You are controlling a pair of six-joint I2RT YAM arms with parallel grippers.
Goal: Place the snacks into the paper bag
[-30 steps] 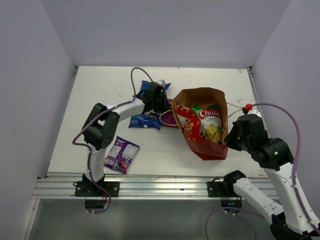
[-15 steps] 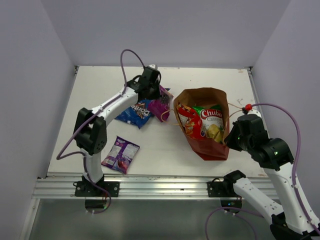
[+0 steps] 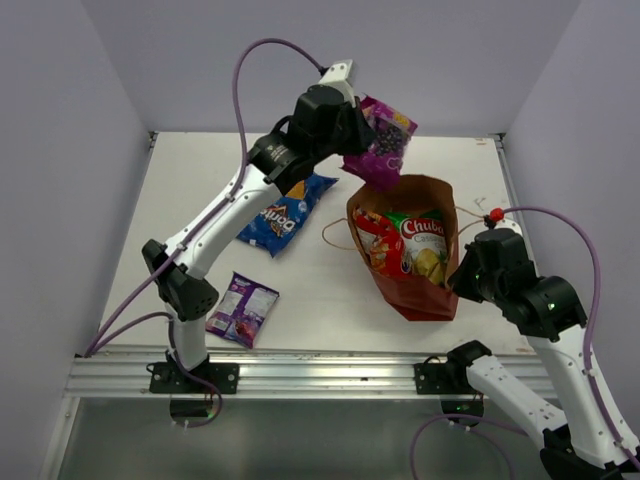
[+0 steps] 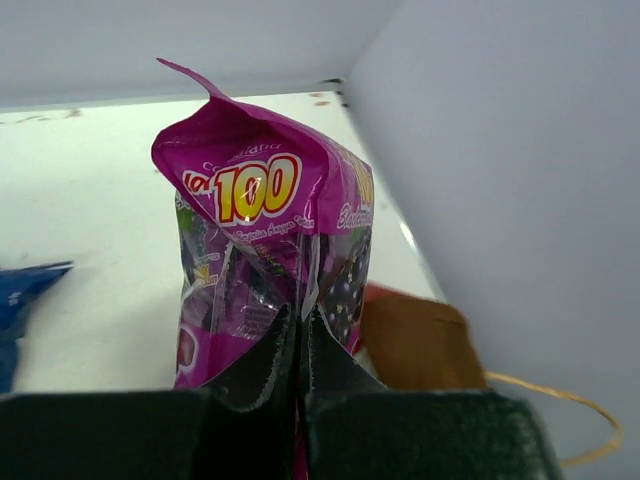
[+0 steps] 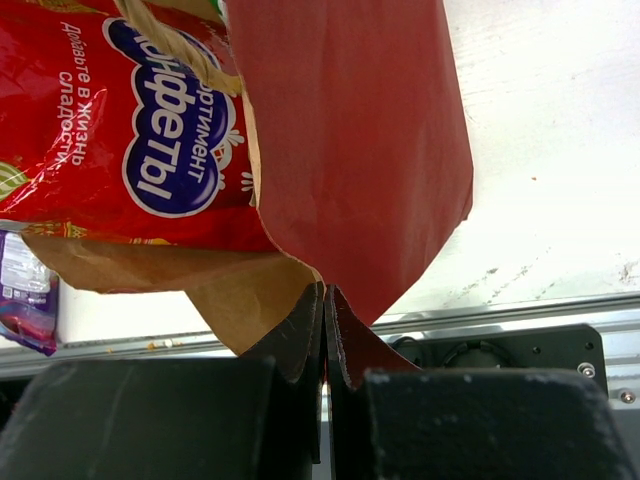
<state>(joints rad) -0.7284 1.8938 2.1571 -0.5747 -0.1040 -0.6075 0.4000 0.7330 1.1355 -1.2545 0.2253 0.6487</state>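
Observation:
My left gripper (image 3: 357,132) is shut on the purple square bag (image 3: 383,143) and holds it in the air over the far rim of the paper bag (image 3: 400,192). In the left wrist view the purple bag (image 4: 260,240) hangs from my gripper (image 4: 303,318), with the paper bag (image 4: 415,345) below. The red cookie bag (image 3: 375,245) and the green-white chips (image 3: 422,245) lie inside the paper bag. My right gripper (image 3: 460,277) is shut on the paper bag's edge (image 5: 350,130), (image 5: 325,297). The blue Doritos (image 3: 285,212) and the small purple packet (image 3: 243,308) lie on the table.
The paper bag's string handles (image 3: 335,228) lie on the table at its left and right sides. The white table (image 3: 200,180) is walled on the left, back and right. A metal rail (image 3: 300,375) runs along the near edge.
My left arm has lifted the purple square bag off the table beside the Doritos, up and to the right, to above the paper bag's mouth. The right arm has not moved.

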